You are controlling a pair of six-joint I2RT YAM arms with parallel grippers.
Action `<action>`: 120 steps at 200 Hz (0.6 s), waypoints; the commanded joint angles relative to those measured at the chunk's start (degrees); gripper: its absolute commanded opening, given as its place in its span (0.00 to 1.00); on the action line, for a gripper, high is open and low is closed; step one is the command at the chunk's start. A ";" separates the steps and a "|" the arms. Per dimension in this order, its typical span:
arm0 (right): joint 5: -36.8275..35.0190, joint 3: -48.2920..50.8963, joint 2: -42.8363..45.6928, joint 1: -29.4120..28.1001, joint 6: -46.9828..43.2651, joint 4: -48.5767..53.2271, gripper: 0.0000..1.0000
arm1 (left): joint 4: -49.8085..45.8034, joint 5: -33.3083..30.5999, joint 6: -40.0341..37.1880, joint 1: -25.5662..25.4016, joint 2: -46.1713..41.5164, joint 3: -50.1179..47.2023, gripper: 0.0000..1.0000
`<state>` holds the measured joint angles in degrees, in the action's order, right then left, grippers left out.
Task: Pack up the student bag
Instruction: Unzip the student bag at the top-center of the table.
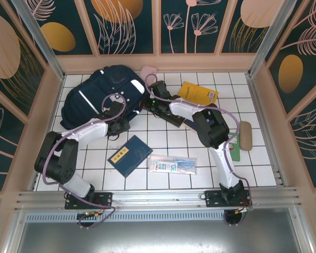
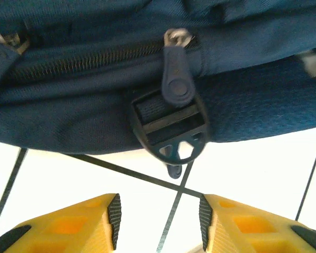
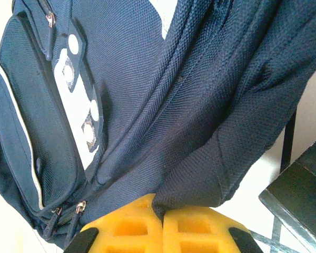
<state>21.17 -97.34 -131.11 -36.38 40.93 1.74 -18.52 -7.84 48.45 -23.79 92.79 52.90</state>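
**Desk:** Bag first. Where is it, and what's in it?

**Op:** The student bag (image 1: 102, 92) lies at the far left of the tiled table (image 1: 263, 168) and is the biggest thing on it. I can't see inside it from any camera. Dark navy weave, white stripes, and a strip of patches with pale dots down the front pocket.

**Desk:** Loose items?

**Op:** All out on the tiles. Blue book (image 1: 129, 154) near the middle, yellow book (image 1: 198, 93) toward the far right, clear packet (image 1: 173, 165) just beside the blue one.

**Desk:** Tools?

**Op:** My right gripper (image 3: 162, 211) is pinched tight on a fold of the bag's fabric. The left gripper (image 2: 158, 216) hangs with its fingers apart and nothing between them. It faces a zip pull (image 2: 177, 79) that hangs over a dark buckle (image 2: 171, 126) at the bag's edge.
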 commanded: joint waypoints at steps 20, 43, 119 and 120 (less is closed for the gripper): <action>1.97 0.42 0.05 -0.19 0.73 -3.37 0.00 | 3.75 1.76 3.85 -0.11 5.11 0.04 0.44; 1.97 0.66 0.15 -0.22 0.54 -3.24 0.00 | 3.89 1.17 4.11 -0.17 7.52 1.03 0.43; 2.65 1.16 -0.11 -0.44 1.14 -4.06 0.00 | -1.46 -2.01 3.19 -0.33 14.36 7.88 0.41; 2.65 1.13 -0.07 -0.44 1.16 -4.04 0.00 | -1.53 -2.01 3.12 -0.36 14.48 7.94 0.41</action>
<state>21.37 -96.95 -131.09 -36.38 41.10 1.06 -18.24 -8.58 51.59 -23.97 103.09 58.33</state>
